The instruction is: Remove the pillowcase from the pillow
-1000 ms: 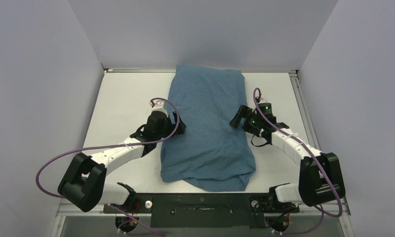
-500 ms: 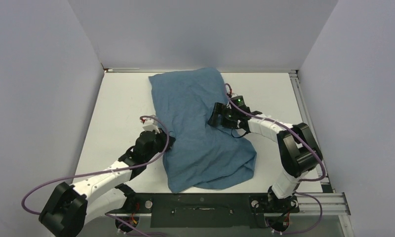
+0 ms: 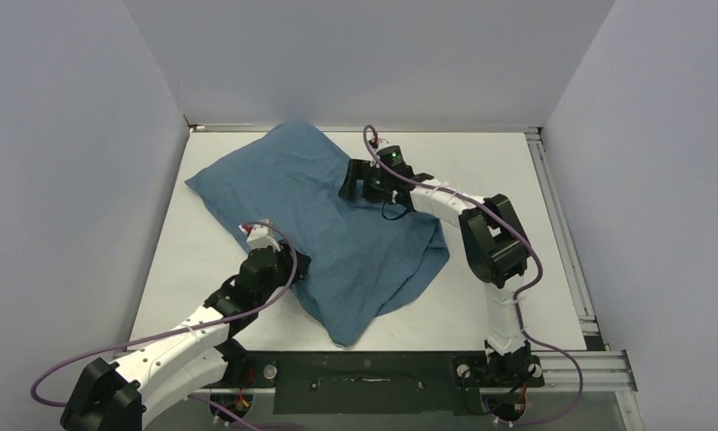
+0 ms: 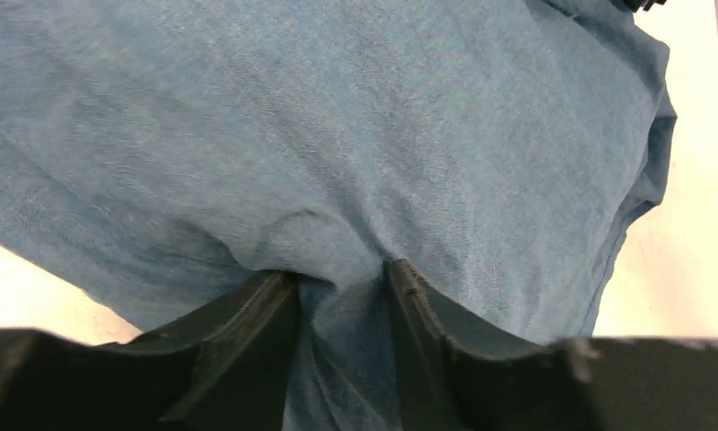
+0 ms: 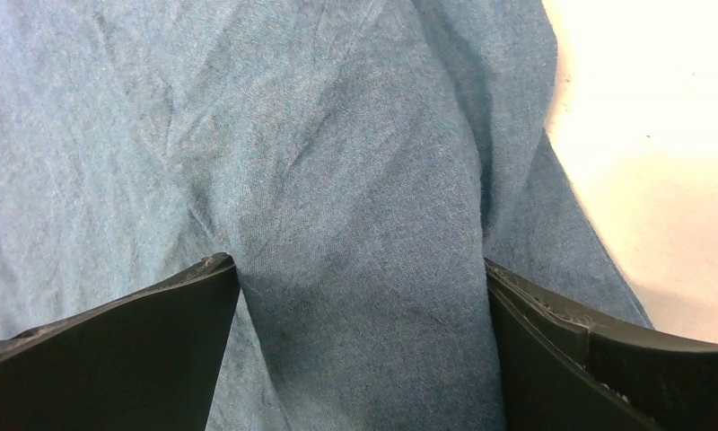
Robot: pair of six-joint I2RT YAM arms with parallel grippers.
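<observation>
Pillowcase [image 3: 328, 215] slanted across table [image 3: 508, 180], left gripper [image 4: 342, 292] pinching its fold

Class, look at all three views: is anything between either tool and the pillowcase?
Nothing visible. The left tool is pinched on a fold of the pillowcase, and the right tool straddles a wide bulge of it. The pillow is hidden.

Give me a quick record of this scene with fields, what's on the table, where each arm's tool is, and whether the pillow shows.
cloth: blue pillowcase, lying skewed across the table, wrinkled
pillow: not visible, only blue cloth shows
left tool: at the pillowcase's near left edge, fingers pinching a fold
right tool: at the far right edge, fingers wide apart, cloth bulging between them
task state: pillowcase not yet off
</observation>
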